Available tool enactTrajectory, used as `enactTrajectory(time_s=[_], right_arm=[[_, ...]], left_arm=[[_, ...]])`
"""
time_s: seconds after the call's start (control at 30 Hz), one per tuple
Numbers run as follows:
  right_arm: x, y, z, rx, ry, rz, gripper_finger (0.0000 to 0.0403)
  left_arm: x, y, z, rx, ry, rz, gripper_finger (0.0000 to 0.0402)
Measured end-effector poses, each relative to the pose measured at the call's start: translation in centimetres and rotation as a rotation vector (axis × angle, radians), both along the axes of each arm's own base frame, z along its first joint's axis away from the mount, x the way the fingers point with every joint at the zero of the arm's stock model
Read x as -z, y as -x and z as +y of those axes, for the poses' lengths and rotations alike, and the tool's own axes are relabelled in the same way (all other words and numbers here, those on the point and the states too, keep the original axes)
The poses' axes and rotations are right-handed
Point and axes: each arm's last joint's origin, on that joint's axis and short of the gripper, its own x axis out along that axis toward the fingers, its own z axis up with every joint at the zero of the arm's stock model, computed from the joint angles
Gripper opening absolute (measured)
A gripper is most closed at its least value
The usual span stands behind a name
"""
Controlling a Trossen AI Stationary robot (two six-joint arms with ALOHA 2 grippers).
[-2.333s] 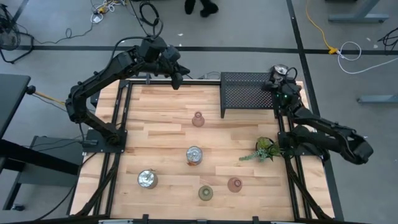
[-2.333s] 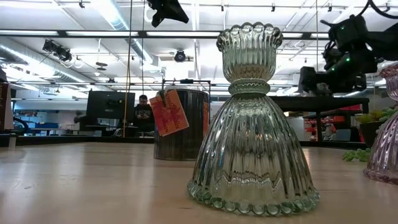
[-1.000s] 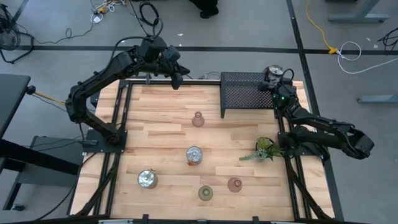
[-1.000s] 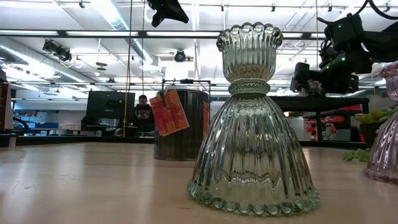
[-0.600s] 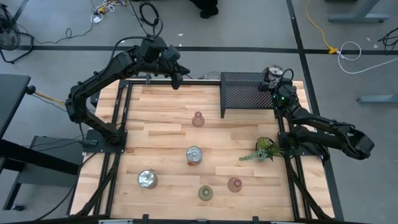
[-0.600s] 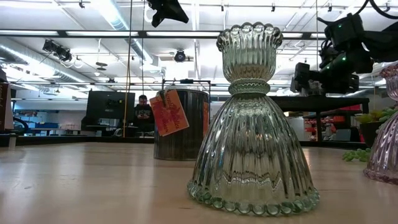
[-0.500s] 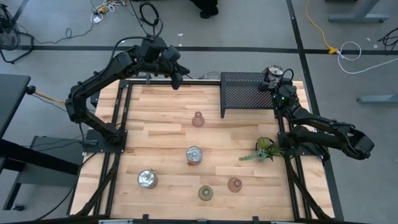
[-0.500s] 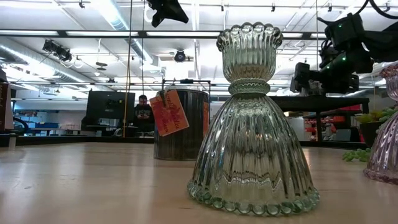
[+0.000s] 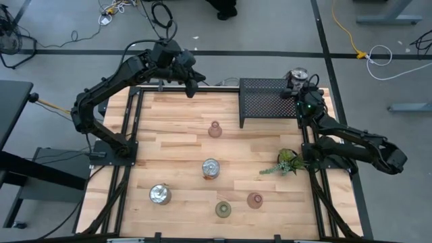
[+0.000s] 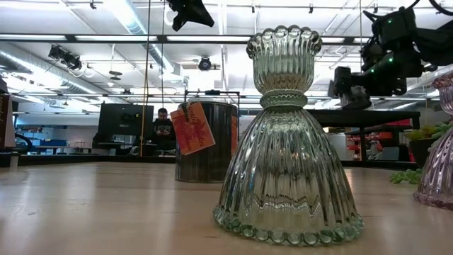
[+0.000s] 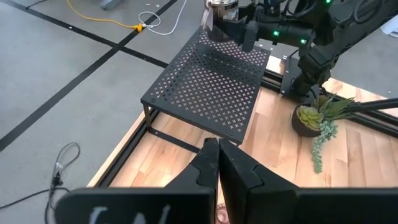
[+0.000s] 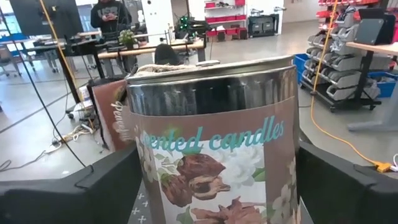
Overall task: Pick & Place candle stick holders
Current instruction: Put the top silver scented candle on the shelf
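Note:
My right gripper (image 9: 299, 81) is shut on a silver holder (image 9: 297, 74), a tin with a "scented candles" label (image 12: 214, 140), at the far right corner of the black mesh rack (image 9: 268, 101). Two more silver holders (image 9: 211, 168) (image 9: 160, 194), two pinkish glass ones (image 9: 214, 129) (image 9: 254, 200) and an olive-green one (image 9: 223, 209) stand on their bases on the wooden table. My left gripper (image 9: 191, 86) is shut and empty above the table's far edge. My right gripper pinches the silver holder's side wall (image 12: 149, 186) between its two fingers (image 12: 93, 186), one on each side. The fingers lie about level and point toward the table's far edge. The holder is upright; whether its base touches the rack, I cannot tell.
A potted leafy plant stands at the table's right side, near my right arm. In the low view the green glass holder (image 10: 287, 134) stands close, with a tagged silver holder (image 10: 209, 142) behind it. A person (image 12: 109, 12) stands in the room beyond.
My right gripper has risen a little with the silver holder and shifted slightly toward the far edge, still over the rack's far right corner. The holder stays upright.

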Motion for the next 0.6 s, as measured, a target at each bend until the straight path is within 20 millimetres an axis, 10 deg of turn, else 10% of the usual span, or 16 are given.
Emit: enactTrajectory(time_s=[0.6], right_arm=[[-0.13,-0.01,0.01,0.000,0.008,-0.032,0.0382]], left_arm=[[0.16,0.08,-0.05,0.002,0.007,0.018,0.0012]])
